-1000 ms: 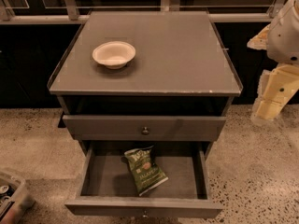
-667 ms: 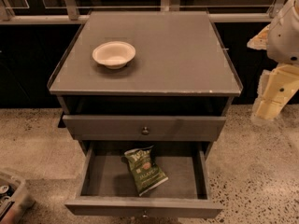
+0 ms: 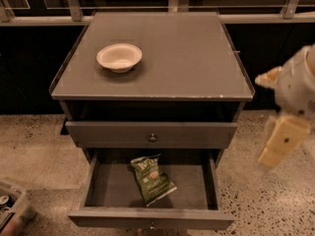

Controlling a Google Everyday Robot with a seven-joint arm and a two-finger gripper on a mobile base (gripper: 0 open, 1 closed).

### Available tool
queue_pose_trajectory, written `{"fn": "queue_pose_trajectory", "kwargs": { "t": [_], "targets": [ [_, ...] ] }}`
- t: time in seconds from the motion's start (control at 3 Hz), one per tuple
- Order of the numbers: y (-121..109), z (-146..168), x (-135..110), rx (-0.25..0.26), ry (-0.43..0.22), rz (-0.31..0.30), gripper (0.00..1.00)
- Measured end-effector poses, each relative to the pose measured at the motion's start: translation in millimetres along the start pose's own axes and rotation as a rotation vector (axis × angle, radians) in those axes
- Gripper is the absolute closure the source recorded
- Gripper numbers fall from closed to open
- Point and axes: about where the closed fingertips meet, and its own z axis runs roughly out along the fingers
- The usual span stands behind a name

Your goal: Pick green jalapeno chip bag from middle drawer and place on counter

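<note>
The gripper (image 3: 281,144) hung well right of the middle drawer (image 3: 147,217); it was fully open. On that open drawer's floor the green jalapeno chip bag (image 3: 152,180) lay flat, crinkly and dark green, its pale-lettered top toward the drawer's back, its long axis slanting back-left to front-right.

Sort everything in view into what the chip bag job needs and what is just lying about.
Belongs to the job: green jalapeno chip bag, lying in the open middle drawer; the counter above; the gripper, off to the right, away from the bag.

Just lying about: white bowl on the counter; upper drawer front; bin on the floor at lower left.
</note>
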Motion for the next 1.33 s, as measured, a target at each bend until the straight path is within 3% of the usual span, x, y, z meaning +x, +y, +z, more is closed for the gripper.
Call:
{"fn": "queue_pose_trajectory", "kwargs": {
  "t": [0.33, 0.67, 1.0, 1.33],
  "targets": [
    [34, 45, 6, -0.009, -0.082, 0.122, 0.0],
    [64, 110, 10, -0.041, -0.122, 0.232, 0.0],
    [69, 131, 19, -0.017, -0.119, 0.249, 0.0],
    [76, 130, 21, 0.014, -0.11, 0.282, 0.0]
  ]
}}
